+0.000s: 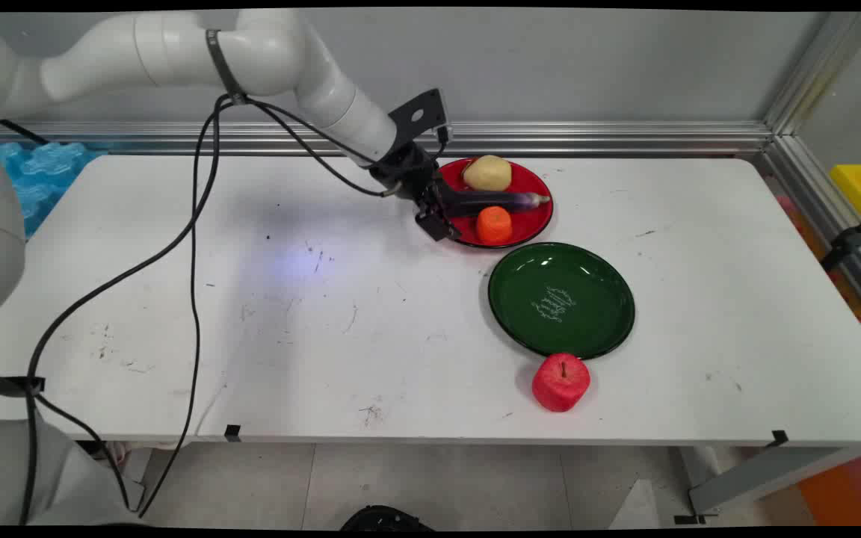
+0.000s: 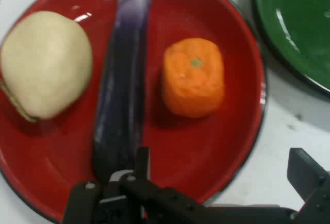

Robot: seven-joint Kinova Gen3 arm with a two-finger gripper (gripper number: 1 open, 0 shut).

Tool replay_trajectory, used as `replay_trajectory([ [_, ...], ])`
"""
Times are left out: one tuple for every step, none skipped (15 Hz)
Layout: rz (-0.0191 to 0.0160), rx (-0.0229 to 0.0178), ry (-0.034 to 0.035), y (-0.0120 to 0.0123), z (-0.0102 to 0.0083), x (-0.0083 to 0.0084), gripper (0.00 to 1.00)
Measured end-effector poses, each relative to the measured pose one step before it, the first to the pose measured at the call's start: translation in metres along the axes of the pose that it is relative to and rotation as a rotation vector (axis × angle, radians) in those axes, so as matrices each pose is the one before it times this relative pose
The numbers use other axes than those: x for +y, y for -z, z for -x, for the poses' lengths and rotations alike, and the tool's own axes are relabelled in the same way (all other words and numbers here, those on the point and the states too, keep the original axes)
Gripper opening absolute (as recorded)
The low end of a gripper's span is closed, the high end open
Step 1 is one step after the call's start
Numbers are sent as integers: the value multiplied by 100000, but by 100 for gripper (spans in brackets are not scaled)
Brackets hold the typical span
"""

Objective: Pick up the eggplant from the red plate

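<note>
From above the near side, the round glossy red plate [image 1: 539,224] lies toward the far edge of the white worktop [image 1: 326,329], and everything else can be placed from it. On it lie a pale, rounded potato-like piece [image 1: 487,172] at its far side, a long dark purple aubergine [image 1: 501,200] across its middle, and a short orange block with a green dot on top [image 1: 493,225] at its near side. The black two-finger hand [image 1: 436,217] sits at the plate's left rim, right at the aubergine's dark end, the white arm slanting down to it from the upper left with black cables hanging. A round dark green plate [image 1: 561,299] lies just nearer than the red one, bare, and a red apple [image 1: 561,382] stands on the worktop just beyond the green plate's near rim.

Along the hand [image 2: 206,182], the aubergine [image 2: 121,90] runs straight away from the camera, its dark end meeting the left finger. The other finger [image 2: 307,172] stands well off to the right, outside the red plate's [image 2: 232,152] rim, so the hand is spread wide and gripping nothing. The pale piece [image 2: 44,64] lies left of the aubergine, the orange block [image 2: 193,77] right, neither touched.
</note>
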Motion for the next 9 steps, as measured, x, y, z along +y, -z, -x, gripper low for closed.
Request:
replay_trajectory([
  [-522,379,-517,-251,-123,-558,100],
  [-401,178,-230,-251,-38,-574,100],
  [-225,34,-136,-165,13,-364,100],
  [-334,12,-234,-279,49,-542,100],
  [-215,18,-243,-192,24,-357,100],
  [-222,61,-210,-315,82,-501,100],
  [-110,-1,-108,-212,78,-312,100],
  [-71,103,-220,-346,93,-451,100],
  [5,75,-206,-246,32,-280,100],
])
